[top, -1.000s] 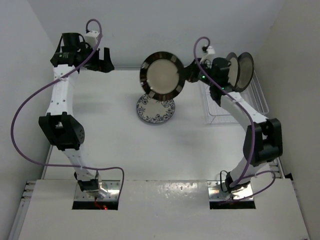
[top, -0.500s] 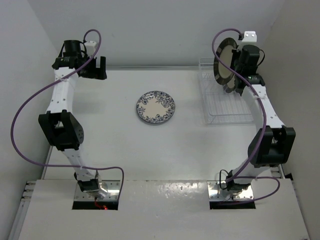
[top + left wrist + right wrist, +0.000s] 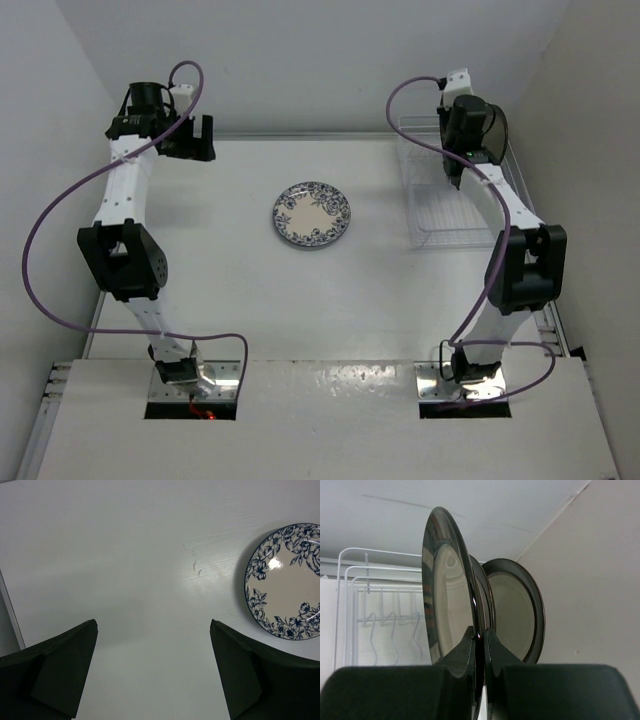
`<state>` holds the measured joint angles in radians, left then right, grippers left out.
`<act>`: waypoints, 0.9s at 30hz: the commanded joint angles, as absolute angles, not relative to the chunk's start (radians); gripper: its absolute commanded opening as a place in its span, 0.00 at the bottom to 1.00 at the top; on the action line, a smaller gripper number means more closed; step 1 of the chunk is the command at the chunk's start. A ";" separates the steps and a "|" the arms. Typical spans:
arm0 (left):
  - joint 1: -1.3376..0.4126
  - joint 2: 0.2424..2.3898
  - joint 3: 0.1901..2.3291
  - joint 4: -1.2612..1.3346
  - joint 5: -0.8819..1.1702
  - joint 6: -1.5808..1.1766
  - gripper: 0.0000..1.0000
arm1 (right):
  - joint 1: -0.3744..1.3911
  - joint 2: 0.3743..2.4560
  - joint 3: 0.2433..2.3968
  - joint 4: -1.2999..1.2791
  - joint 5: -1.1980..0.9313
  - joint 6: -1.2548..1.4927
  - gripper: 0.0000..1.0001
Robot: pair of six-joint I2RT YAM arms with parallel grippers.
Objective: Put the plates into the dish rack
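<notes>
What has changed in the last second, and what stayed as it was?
The right hand carried its dark-rimmed plate rightward from above the floral plate to the rack, upright beside two other plates, still gripped. The floral plate stayed put; the left hand barely shifted.

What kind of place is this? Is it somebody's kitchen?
Probably not a kitchen, more like a robot test booth: bare white walls, a white table with two robot arms bolted on, and a dish rack, a floral plate and dark-rimmed plates.

Right hand [image 3: 479, 636] with dark-rimmed plate [image 3: 447, 600] now at dish rack [image 3: 462, 222].
</notes>
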<state>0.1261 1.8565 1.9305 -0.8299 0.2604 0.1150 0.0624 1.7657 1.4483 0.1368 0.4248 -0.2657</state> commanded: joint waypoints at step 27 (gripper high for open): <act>0.133 1.822 1.870 -0.815 0.322 0.132 1.00 | 0.075 1.787 1.359 0.302 0.523 0.058 0.37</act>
<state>0.1261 1.8565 1.8805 -0.8276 0.2871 0.1204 0.0727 1.8015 1.3052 0.2192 0.5064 0.0177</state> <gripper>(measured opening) 0.997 0.310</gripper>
